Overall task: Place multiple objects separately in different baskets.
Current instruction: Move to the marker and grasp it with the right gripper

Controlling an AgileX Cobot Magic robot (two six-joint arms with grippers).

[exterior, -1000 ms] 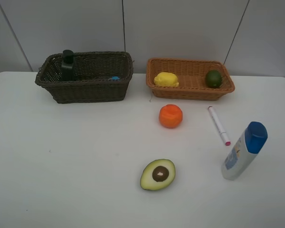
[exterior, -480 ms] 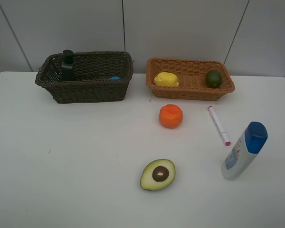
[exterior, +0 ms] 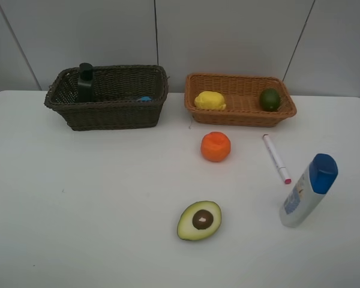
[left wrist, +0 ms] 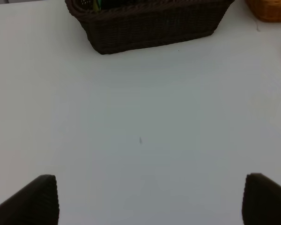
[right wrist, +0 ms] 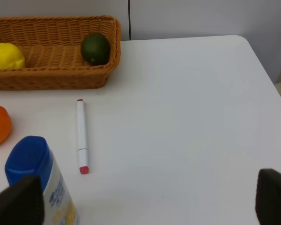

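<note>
Standing at the back of the white table (exterior: 78,192), two wicker baskets were set side by side with a gap between them. The dark brown basket (exterior: 114,115), on the left of the high view, held the dark green pump bottle (exterior: 86,83) upright in its left end, and a small blue item (exterior: 144,98), too small to identify, lay near its right end. The light orange-brown basket (exterior: 240,117) held the lemon (exterior: 210,100) at its left end and the lime (exterior: 269,99) at its right end, well apart. On the open table, the orange (exterior: 216,146) lay just in front of this basket, with the white pink-tipped pen (exterior: 276,158) to its right. The white blue-capped bottle (exterior: 309,191) stood near the pen's pink tip. The halved avocado (exterior: 199,220) lay cut face up, nearer the camera. The left gripper (left wrist: 150,201) was spread wide and empty above bare table in front of the dark basket. The right gripper (right wrist: 147,201) was likewise wide and empty, with one finger beside the blue-capped bottle.
</note>
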